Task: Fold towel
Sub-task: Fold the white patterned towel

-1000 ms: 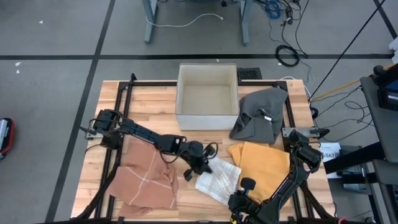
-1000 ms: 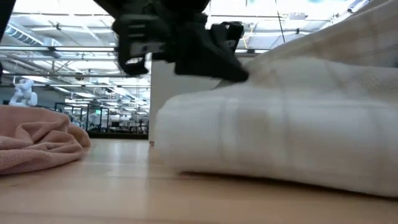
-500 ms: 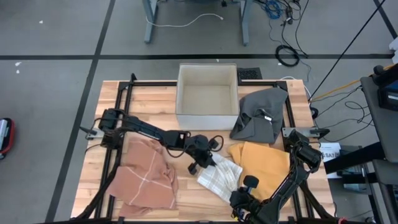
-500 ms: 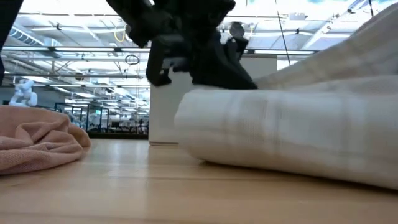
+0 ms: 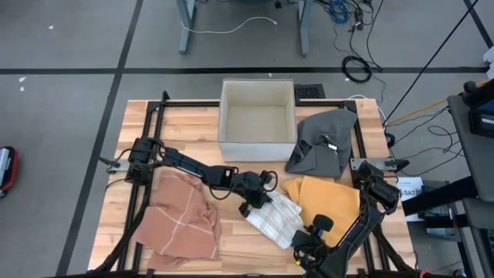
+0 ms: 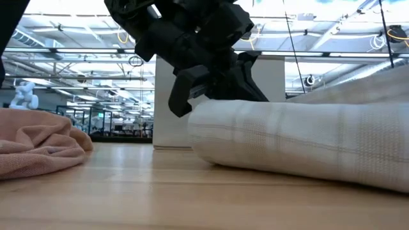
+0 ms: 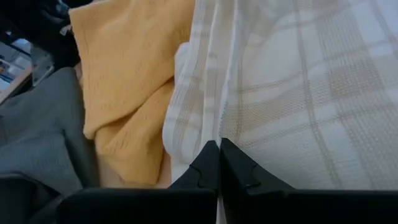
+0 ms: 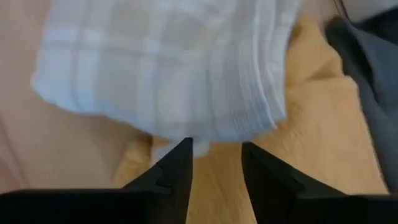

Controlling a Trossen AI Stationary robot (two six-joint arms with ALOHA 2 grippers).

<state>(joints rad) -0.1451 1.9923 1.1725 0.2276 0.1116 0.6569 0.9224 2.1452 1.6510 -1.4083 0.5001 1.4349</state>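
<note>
A white plaid towel (image 5: 276,218) lies folded in several layers near the table's front middle; the low view shows it as a thick roll (image 6: 300,140). My left gripper (image 5: 255,199) is shut at the towel's far left end and stands on top of that end in the low view (image 6: 214,86). My right gripper (image 5: 307,238) is by the towel's near right side. It is open, and the towel's folded edge (image 8: 186,134) lies just ahead of its fingertips (image 8: 214,149). The towel partly overlaps a yellow cloth (image 5: 328,202). My left gripper is shut at the towel's top layer, at its far left fold (image 7: 214,134). The fingers come slanting down from the table's left. The closed fingertips hide how much cloth lies between them. The towel rests on the table, folded over under them.
A pink-brown towel (image 5: 181,222) lies crumpled at the front left. A grey cloth (image 5: 324,143) lies at the back right beside a white open box (image 5: 257,120) at the back middle. Bare wood shows at the front edge (image 6: 128,198).
My left gripper has moved toward the table's back edge and sunk a little, taking the towel's left end with it. The fold has been drawn backward, so the bundle is narrower. My right gripper has shifted slightly toward the right edge and turned.
</note>
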